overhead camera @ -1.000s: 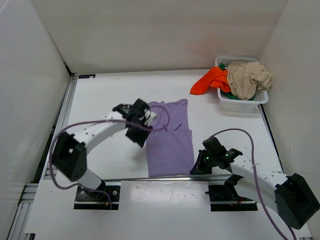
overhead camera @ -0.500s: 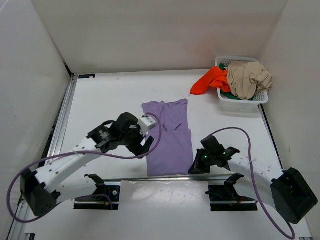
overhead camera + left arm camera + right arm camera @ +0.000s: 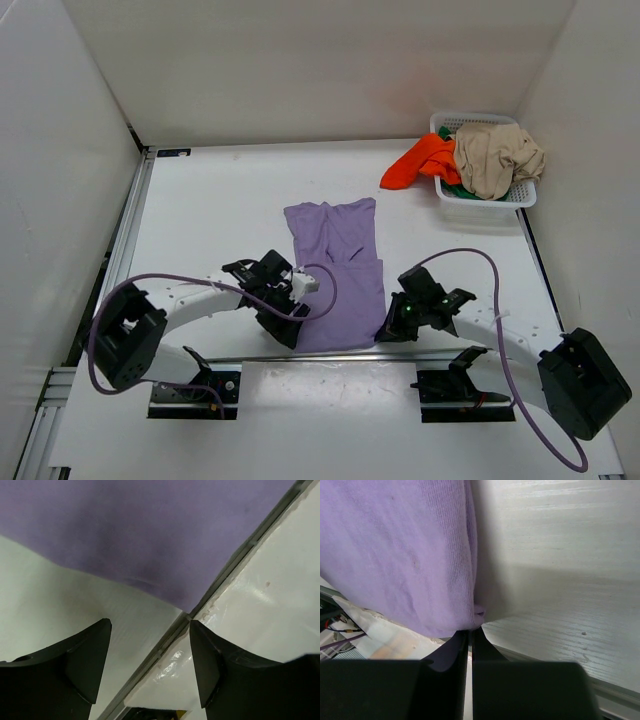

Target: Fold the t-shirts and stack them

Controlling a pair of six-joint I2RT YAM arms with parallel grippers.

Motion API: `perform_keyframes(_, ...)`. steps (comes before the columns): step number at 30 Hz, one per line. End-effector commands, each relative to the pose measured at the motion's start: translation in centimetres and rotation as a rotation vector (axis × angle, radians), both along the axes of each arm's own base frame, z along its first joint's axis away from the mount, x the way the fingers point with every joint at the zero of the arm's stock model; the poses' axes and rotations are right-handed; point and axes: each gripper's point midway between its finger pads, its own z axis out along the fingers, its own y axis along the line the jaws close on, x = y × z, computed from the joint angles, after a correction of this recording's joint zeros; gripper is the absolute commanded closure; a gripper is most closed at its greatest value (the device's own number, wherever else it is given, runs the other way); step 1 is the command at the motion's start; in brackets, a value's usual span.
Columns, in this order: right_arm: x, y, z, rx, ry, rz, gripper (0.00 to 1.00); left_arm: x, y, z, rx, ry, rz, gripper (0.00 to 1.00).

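The lavender t-shirt is lying flat and lengthwise at the desk's near edge, while the other t-shirts are sitting in the basket far right. The right fingers are pinching its near right corner, and the left fingers are hovering wide over the near left corner, holding nothing. An end-over-end fold seems to be starting. Next, the left must drop and pinch cloth.

From high behind we look down on the whole table. Both wrist cameras sit close above the near corners of the lavender t-shirt, which all three views share.
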Motion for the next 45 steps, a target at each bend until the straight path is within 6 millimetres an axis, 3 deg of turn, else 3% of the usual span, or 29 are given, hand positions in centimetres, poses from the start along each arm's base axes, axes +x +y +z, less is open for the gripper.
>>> perform_keyframes(1,1.2,0.7,1.2,0.022,-0.048,-0.016,1.00,-1.5,-0.6,-1.0,-0.058,0.081,-0.028,0.26)
perform_keyframes(5,0.8,0.2,0.5,0.006,-0.041,-0.020,1.00,-2.1,-0.3,-2.3,-0.035,0.125,-0.029,0.19)
perform_keyframes(7,0.5,-0.1,0.1,-0.002,-0.031,-0.020,1.00,-1.5,-1.6,-2.1,-0.074,0.126,-0.040,0.17)
perform_keyframes(9,0.2,-0.3,-0.2,-0.008,-0.024,-0.019,1.00,-1.1,-2.6,-1.8,-0.098,0.126,-0.059,0.17)
perform_keyframes(12,0.4,-0.3,-0.1,-0.008,-0.036,-0.024,1.00,-1.7,-2.5,-2.9,-0.069,0.157,-0.068,0.21)
perform_keyframes(15,0.7,-0.5,0.1,-0.012,-0.053,-0.041,1.00,-2.2,-1.4,-4.2,-0.014,0.175,-0.056,0.38)
perform_keyframes(20,0.6,-0.5,0.1,-0.006,-0.054,-0.049,1.00,-2.7,-0.2,-5.5,0.059,0.206,-0.044,0.57)
perform_keyframes(22,0.7,-0.6,0.1,-0.010,-0.054,-0.061,1.00,-2.0,-0.7,-5.3,0.054,0.184,-0.042,0.83)
perform_keyframes(23,0.8,-0.5,0.3,-0.004,-0.063,-0.061,1.00,-1.8,-0.5,-5.4,0.064,0.174,-0.039,0.90)
perform_keyframes(24,0.6,-0.7,0.0,-0.009,-0.056,-0.061,1.00,-1.4,-0.9,-5.2,0.056,0.165,-0.039,0.90)
perform_keyframes(28,0.2,-1.1,0.8,-0.031,-0.059,-0.025,1.00,0.1,-1.9,-2.8,0.017,0.096,-0.037,0.90)
perform_keyframes(29,-0.6,-1.9,0.9,-0.069,-0.041,0.014,1.00,0.4,-1.9,-2.2,0.019,0.079,-0.033,0.90)
perform_keyframes(31,-0.1,-1.7,3.5,-0.062,-0.085,0.056,1.00,1.4,-2.0,0.1,0.012,0.033,-0.016,0.90)
perform_keyframes(32,-0.9,-2.4,4.1,-0.091,-0.062,0.079,1.00,1.7,-2.0,0.9,0.015,0.022,-0.013,0.90)
perform_keyframes(33,0.1,-2.1,6.1,-0.084,-0.122,0.102,1.00,1.2,-1.2,1.9,0.038,0.046,-0.002,0.90)
perform_keyframes(39,1.6,-1.8,12.5,-0.064,-0.246,0.131,1.00,2.1,-0.9,7.8,0.034,0.057,0.032,0.90)
perform_keyframes(40,2.1,-1.7,13.1,-0.067,-0.268,0.135,1.00,3.8,-1.3,9.8,-0.016,0.002,0.063,0.90)
perform_keyframes(41,2.7,-1.2,14.9,-0.038,-0.310,0.130,1.00,4.2,-1.3,10.6,-0.022,-0.006,0.073,0.90)
perform_keyframes(45,5.6,-0.5,16.9,-0.067,-0.363,0.152,1.00,7.2,-0.5,13.5,-0.037,-0.115,0.150,0.90)
